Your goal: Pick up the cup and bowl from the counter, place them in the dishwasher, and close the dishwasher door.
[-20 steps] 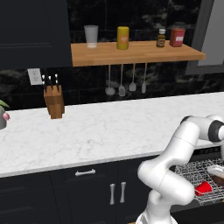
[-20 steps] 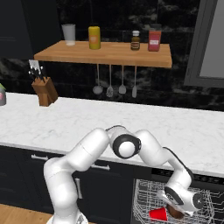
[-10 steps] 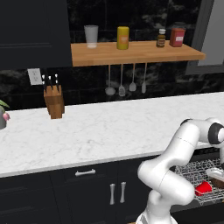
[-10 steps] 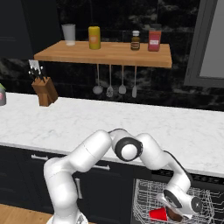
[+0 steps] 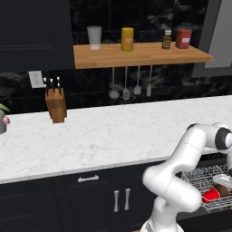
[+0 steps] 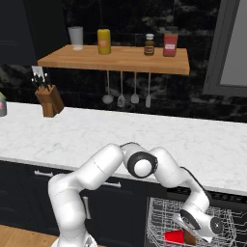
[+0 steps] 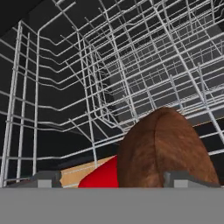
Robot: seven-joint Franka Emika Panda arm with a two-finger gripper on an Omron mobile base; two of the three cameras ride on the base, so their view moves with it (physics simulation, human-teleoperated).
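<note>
The red cup lies on its side in the dishwasher's pulled-out wire rack, with the dark brown bowl right beside it. From the right, cup and bowl sit under my hand. My gripper is down in the rack and open. The bowl stands close in front of the right fingertip, and the left one is well apart from it. The cup peeks out behind the bowl. The dishwasher door is out of view. The counter runs above.
Rack wires wall in the hand on all sides. A knife block stands on the counter at the back left. A wooden shelf with a tumbler and jars hangs above, with utensils beneath it. Dark cabinets lie left of the dishwasher.
The arm stays reaching down into the rack, its elbow shifted only slightly. The cup lies in the same spot, but the bowl has moved down against it.
</note>
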